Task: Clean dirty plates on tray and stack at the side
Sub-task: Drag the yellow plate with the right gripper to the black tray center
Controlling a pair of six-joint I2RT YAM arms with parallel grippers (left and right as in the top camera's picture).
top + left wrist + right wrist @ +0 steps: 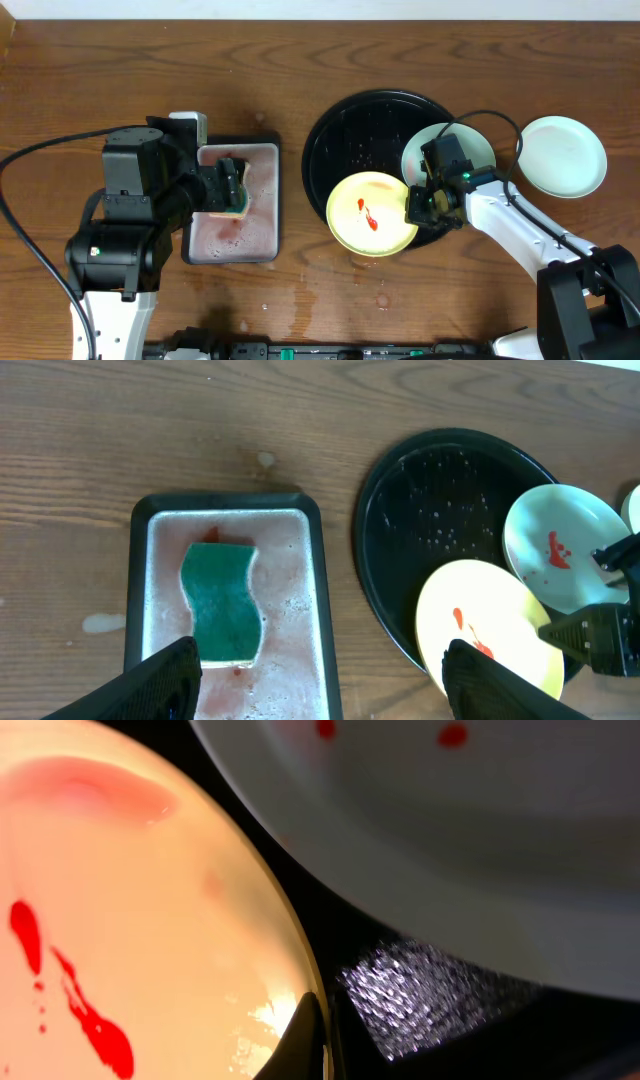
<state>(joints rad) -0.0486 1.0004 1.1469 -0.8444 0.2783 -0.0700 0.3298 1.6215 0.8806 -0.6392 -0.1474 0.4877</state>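
1. One plate looks finished. A clean mint plate [563, 155] lies on the tabletop [100, 60] just right of the tray [360, 125] and shows no red marks. I judge it to be the start of the stack.
2. The yellow plate [372, 213] is at the tray's front edge and overhangs the rim toward the tabletop. Red sauce is smeared across its middle, so it is not yet wiped.
3. The right gripper [418, 205] is narrowed onto the yellow plate's right-hand rim and appears to hold it. The right wrist view shows two dark fingertips [305, 1040] at that rim.
4. The dirty mint plate [545, 520] sits inside the tray on its right side, close beside the yellow plate. I cannot tell whether the two touch. Red spots show on it.
5. The left gripper [322, 650] hangs well left of the tray, spread wide and holding nothing. It is above the sponge [222, 600], which lies in a small rectangular tray [140, 610] of pinkish foam.
6. By my estimate about a third of the task is done. Two plates are left to wipe and stack, and the sponge is not yet picked up.
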